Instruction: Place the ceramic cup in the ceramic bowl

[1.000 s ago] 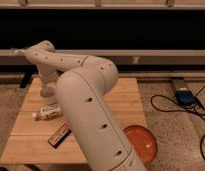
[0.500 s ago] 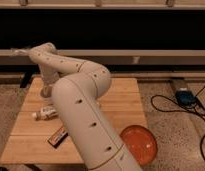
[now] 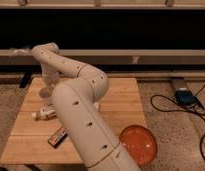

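The ceramic bowl (image 3: 139,144) is orange-red and glossy. It sits at the front right corner of the wooden table (image 3: 121,102). My white arm rises from the bottom centre and bends back to the table's far left. The gripper (image 3: 46,86) points down there. A small white round shape right under it, at the table's left edge, looks like the ceramic cup (image 3: 45,93). I cannot tell whether the gripper holds it. The cup is far from the bowl, across the table.
A white labelled bottle (image 3: 46,114) lies on its side at the left. A small dark-red elongated object (image 3: 57,137) lies near the front left. A dark box (image 3: 185,96) with cables is on the floor to the right. A dark wall with a rail runs behind.
The arm's elbow and upper link have shifted slightly left and lower in the view. The gripper end stays over the far left. The bowl, bottle and dark-red object have not moved.
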